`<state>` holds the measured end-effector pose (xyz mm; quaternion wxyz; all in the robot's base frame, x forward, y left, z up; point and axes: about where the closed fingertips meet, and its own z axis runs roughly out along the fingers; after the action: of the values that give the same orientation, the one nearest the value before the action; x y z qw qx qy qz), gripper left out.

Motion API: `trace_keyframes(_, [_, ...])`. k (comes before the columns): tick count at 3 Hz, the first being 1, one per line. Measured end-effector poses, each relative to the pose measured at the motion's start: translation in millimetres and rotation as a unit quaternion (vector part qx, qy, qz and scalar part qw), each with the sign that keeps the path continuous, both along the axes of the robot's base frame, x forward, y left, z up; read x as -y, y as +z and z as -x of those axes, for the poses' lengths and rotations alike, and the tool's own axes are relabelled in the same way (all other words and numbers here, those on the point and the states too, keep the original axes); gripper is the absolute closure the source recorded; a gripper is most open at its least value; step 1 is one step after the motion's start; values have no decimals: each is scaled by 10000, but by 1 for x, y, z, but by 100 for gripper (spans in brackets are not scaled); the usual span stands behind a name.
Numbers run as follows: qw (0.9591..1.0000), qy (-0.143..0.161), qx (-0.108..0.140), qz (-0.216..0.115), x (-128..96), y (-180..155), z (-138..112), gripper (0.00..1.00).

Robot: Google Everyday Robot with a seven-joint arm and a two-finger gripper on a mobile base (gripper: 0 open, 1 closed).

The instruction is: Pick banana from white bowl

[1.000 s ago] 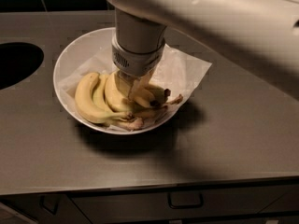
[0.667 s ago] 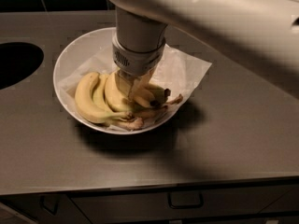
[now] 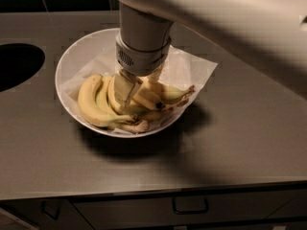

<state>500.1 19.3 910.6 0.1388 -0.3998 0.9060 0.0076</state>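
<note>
Banana (image 3: 165, 94) lies in the white bowl (image 3: 72, 56) on paper lining (image 3: 192, 66), just right of the banana bunch (image 3: 93, 102). Claw (image 3: 136, 91) stays down among the fruit, unmoved over the last second. It is part open; I cannot tell its hold. Judgement: lift not begun.

No writing, label or number can be read anywhere, even on the gripper (image 3: 137, 91) down in the white bowl (image 3: 79, 51).

Bowl (image 3: 64, 66) sat on counter (image 3: 240, 143), right of a round hole (image 3: 17, 63). Paper (image 3: 192, 68) in it overhung the right rim. Bunch (image 3: 88, 102) lay front-left inside, banana (image 3: 168, 94) to its right. Gripper (image 3: 132, 87) hung down between them.
</note>
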Motion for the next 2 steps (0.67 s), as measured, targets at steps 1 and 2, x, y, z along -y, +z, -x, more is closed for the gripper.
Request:
trace_keyframes(1, [10000, 0, 0, 0, 0, 0, 0, 22])
trace_keyframes(2, [9998, -1, -212, 22, 1, -31, -3, 41])
